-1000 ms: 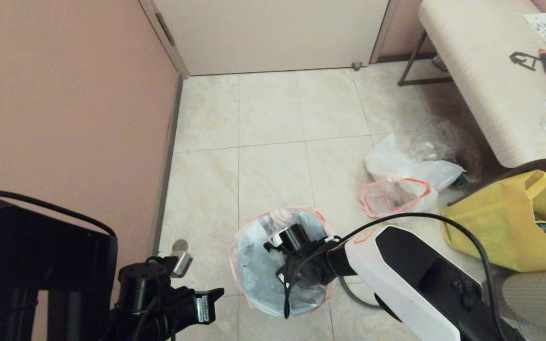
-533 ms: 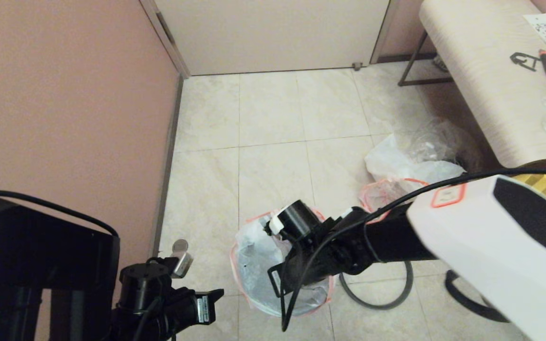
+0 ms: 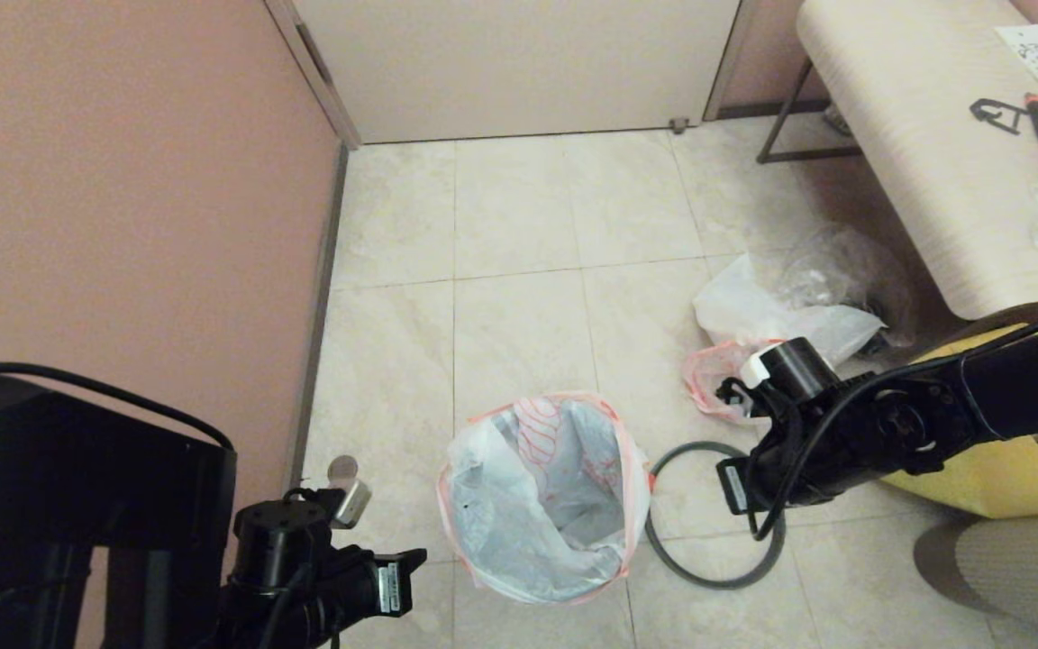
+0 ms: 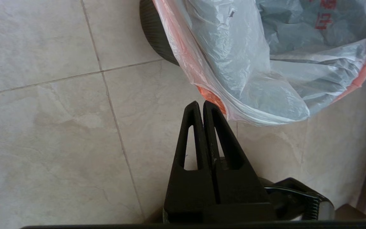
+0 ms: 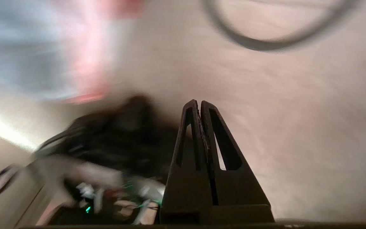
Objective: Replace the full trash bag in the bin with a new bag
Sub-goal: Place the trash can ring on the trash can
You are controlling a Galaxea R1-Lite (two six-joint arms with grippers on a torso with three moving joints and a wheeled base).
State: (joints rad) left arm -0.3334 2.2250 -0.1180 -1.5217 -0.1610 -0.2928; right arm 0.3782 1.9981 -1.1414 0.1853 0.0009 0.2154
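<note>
The bin (image 4: 155, 31) stands on the floor tiles, lined with the new bag (image 3: 541, 491), whose pink-orange edge is folded over the rim; red print shows inside it (image 4: 249, 63). The bin's dark-grey ring (image 3: 651, 532) lies flat on the floor just right of it, seen blurred in the right wrist view (image 5: 259, 44). The full trash bag (image 3: 708, 374) lies on the floor further right. My right gripper (image 5: 199, 102) is shut and empty, hanging above the ring. My left gripper (image 4: 200, 103) is shut and empty, low beside the bin's near left side.
A clear bag of dark items (image 3: 843, 266) lies behind the full bag. A yellow fabric tote (image 3: 997, 455) stands at the right under a pale bench (image 3: 915, 135). A pink wall (image 3: 122, 225) runs along the left, and a door (image 3: 519, 63) is ahead.
My right arm has come up out of the lined bin and swung right, now over the ring on the floor. The bag's mouth is uncovered. The left arm has not moved.
</note>
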